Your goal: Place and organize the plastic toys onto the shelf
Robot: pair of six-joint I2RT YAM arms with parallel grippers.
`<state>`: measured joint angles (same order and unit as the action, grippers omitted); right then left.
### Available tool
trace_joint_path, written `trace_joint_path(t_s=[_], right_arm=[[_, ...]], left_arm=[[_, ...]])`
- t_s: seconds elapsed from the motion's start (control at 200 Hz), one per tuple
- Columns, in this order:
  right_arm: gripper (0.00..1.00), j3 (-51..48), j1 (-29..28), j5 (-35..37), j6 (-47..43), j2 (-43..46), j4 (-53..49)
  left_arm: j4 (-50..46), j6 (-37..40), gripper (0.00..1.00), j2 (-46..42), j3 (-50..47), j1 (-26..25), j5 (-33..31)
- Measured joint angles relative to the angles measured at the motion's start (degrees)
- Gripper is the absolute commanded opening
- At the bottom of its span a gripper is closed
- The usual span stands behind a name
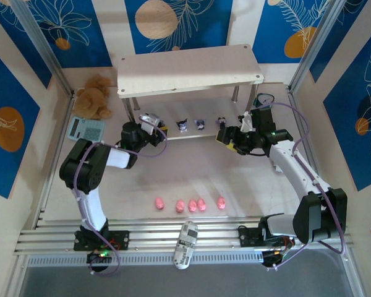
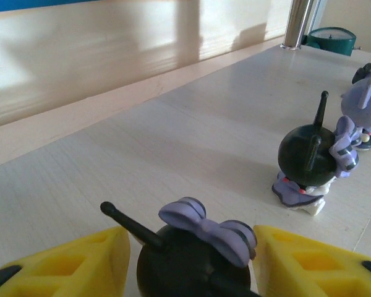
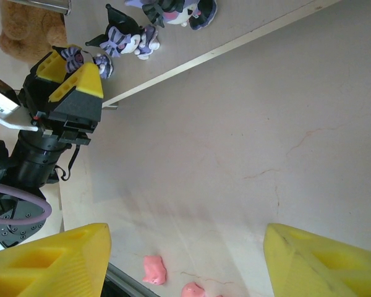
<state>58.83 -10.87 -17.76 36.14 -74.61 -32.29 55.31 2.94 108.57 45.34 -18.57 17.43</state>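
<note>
On the lower board of the shelf point(image 1: 173, 135) stands a dark purple-and-white figure point(image 2: 195, 260) with a lilac bow. My left gripper point(image 2: 191, 247) is open around it, with a thin gap on each side of the figure. Three more such figures point(image 2: 312, 164) point(image 2: 365, 102) stand in a row to its right. Several pink pigs point(image 1: 192, 204) lie in a line on the table in front. My right gripper point(image 3: 185, 253) hangs open and empty above the table, near the shelf's right end point(image 1: 230, 137).
A brown teddy bear point(image 1: 94, 96) and a teal calculator point(image 1: 85, 129) lie left of the shelf. A teal clock point(image 2: 331, 40) sits by the shelf's right leg point(image 2: 297, 25). A white device point(image 1: 185, 244) rests on the front rails.
</note>
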Motion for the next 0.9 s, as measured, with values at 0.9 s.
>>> trace_joint_path(t_s=[0.9], right_arm=[[0.67, 0.0, -0.04, -0.04, -0.02, 0.0, 0.13]], left_arm=[[-9.27, 2.16, 0.54, -1.27, 0.57, -1.75, -8.98]])
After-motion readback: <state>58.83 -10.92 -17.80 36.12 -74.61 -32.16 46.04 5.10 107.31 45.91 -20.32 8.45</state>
